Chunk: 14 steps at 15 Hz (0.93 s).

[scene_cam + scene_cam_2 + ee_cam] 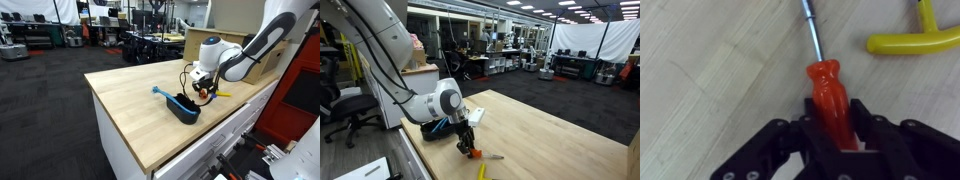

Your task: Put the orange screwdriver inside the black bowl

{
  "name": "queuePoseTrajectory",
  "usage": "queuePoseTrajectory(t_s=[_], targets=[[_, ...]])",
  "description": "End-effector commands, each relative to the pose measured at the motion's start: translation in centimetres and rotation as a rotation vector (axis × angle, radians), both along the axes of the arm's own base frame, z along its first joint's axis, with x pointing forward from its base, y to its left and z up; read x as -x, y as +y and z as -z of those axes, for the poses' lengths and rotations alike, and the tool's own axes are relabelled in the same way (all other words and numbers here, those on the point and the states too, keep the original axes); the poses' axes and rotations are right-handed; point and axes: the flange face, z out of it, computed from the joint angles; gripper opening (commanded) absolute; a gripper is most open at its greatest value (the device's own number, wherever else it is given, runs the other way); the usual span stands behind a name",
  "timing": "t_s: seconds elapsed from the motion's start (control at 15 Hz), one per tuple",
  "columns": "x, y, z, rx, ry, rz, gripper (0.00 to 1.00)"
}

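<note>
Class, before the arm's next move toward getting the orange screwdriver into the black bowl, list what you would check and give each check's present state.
1. Orange screwdriver handle lies between the fingers of the gripper: ok.
2. Fingers clamped firmly on the handle: cannot tell.
3. Screwdriver lifted off the table: cannot tell.
4. Yellow tool lies apart from the screwdriver: ok.
5. Black bowl stands on the table close to the gripper: ok.
</note>
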Motion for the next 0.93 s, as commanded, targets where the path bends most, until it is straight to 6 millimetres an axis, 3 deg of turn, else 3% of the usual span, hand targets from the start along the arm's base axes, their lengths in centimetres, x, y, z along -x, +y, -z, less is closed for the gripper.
queuePoseTrajectory(t_s=[0.0,0.27,0.53,0.87], targets=[[-0.2,0.2,-0.6,0.013,-0.009,0.048,0.09],[0.6,0.4,-3.5,0.003,-0.037,0.224,0.08],[0.9,1.7,-7.6,-0.042,-0.023,0.473,0.08],[0.0,5.9,-12.3,-0.056,-0.024,0.771,0.08]])
